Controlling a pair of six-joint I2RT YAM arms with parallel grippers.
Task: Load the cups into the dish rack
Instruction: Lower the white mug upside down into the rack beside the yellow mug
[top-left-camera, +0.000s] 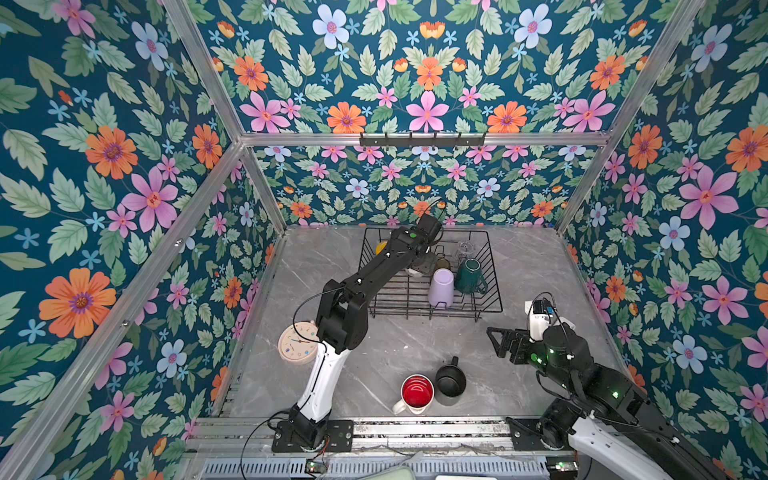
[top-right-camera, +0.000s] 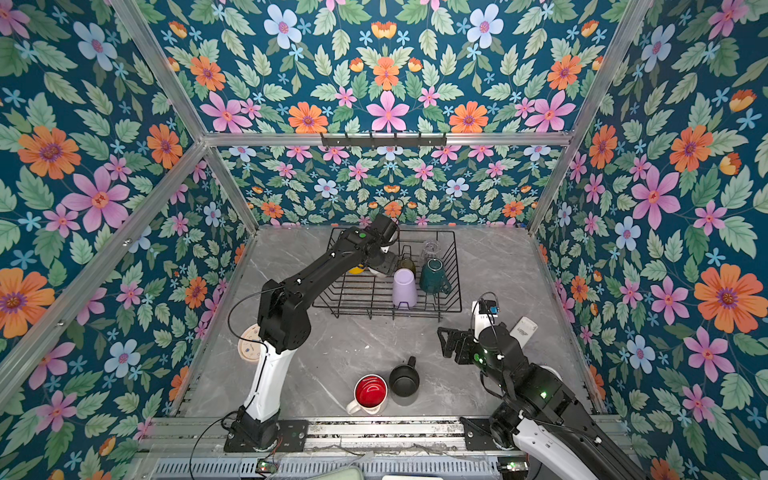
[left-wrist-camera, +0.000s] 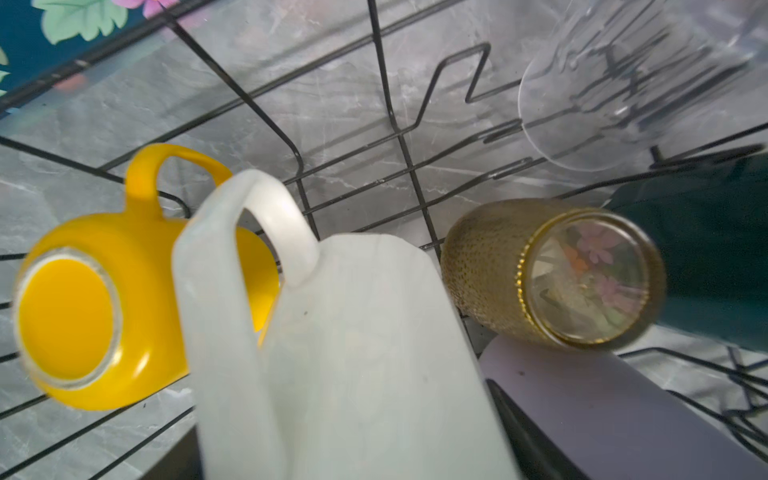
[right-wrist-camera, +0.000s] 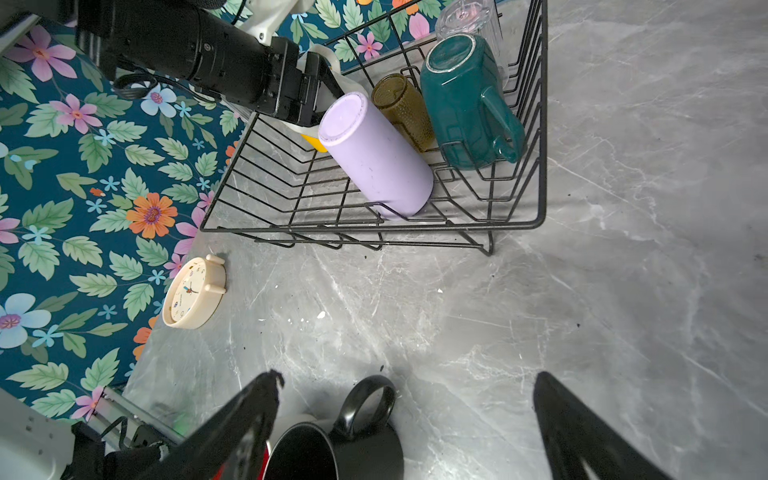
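Grey marbled table (top-left-camera: 540, 270) boxed in by floral walls. At 12 o'clock, black wire dish rack (top-left-camera: 395, 291). Along its 3 o'clock side, leaning base-up: lilac tumbler (top-left-camera: 441, 286), dark green mug (top-left-camera: 469, 274), olive tumbler (left-wrist-camera: 498, 270) and, towards the far corner, clear glass (left-wrist-camera: 602, 104). At its 9 o'clock, yellow mug (left-wrist-camera: 104, 299), largely hidden in both top views beneath the left arm (top-left-camera: 374, 270) stretched across the rack. Left gripper (top-left-camera: 420, 265) low at the rack's centre, clamped on the cream mug (left-wrist-camera: 353, 353), its handle next to the yellow mug. At 6 o'clock of the table, outside the rack, upright and just beside each other: white red-lined mug (top-left-camera: 417, 392) and black mug (top-left-camera: 450, 380). Right gripper (top-left-camera: 496, 343) at 4 o'clock, jaws spread wide, empty, near the black mug. Round cream clock (top-left-camera: 297, 343) at 9 o'clock, partly behind the left arm.
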